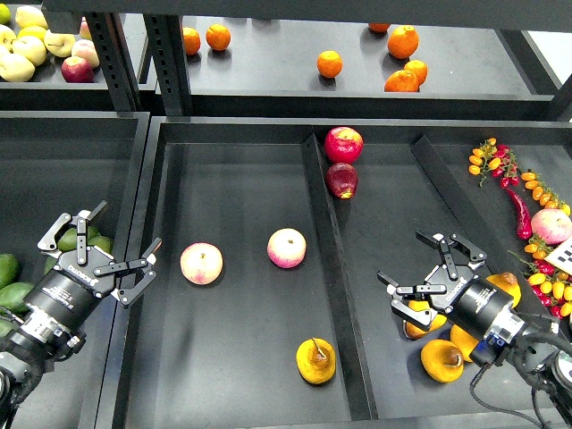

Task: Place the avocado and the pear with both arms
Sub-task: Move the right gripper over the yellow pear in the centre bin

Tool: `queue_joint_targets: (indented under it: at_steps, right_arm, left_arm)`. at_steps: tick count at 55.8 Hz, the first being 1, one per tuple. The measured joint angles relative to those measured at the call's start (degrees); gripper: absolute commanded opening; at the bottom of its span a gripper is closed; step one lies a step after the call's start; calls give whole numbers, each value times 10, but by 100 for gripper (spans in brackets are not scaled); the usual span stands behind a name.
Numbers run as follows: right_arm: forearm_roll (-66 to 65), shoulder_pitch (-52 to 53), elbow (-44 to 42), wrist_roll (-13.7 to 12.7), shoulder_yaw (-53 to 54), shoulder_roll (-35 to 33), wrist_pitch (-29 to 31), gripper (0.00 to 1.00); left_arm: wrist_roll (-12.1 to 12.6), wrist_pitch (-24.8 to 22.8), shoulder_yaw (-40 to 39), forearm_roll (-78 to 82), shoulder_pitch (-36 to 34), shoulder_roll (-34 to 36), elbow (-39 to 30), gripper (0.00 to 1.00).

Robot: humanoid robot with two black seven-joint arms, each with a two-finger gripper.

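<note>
Several dark green avocados lie in the left bin: some [75, 239] just behind my left gripper, others [16, 295] at the left edge. My left gripper [101, 252] is open and empty, over the rim between the left bin and the middle tray. A golden pear [315, 360] with a brown stem lies at the front of the middle tray. More golden pears [441, 361] lie in the right compartment. My right gripper [435, 268] is open and empty, just above and behind one of them [418, 323].
Two pink-cream peaches [202, 264] [287, 248] lie in the middle tray. Two red apples [344, 144] lie behind the divider [329, 259]. Oranges [330, 63] are on the back shelf, pale fruits [27, 45] at the back left. Small tomatoes and peppers [500, 165] lie far right.
</note>
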Motion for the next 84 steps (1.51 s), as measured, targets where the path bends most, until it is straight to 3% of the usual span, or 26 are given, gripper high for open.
queue_joint_targets:
  at_steps: [16, 28, 63, 84]
  right_arm:
    - [0, 91, -1, 0, -78, -59, -3, 100]
    - [0, 211, -8, 0, -236, -106, -4, 100]
    - [-27, 278, -20, 0, -419, -119, -5, 100]
    - [-82, 283, -37, 0, -478, -67, -5, 99]
  left_arm:
    - [0, 0, 13, 1, 6, 0, -11, 99]
    - [0, 0, 13, 1, 6, 0, -6, 99]
    - [0, 0, 25, -21, 25, 0, -5, 99]
    - [0, 0, 42, -22, 26, 0, -6, 99]
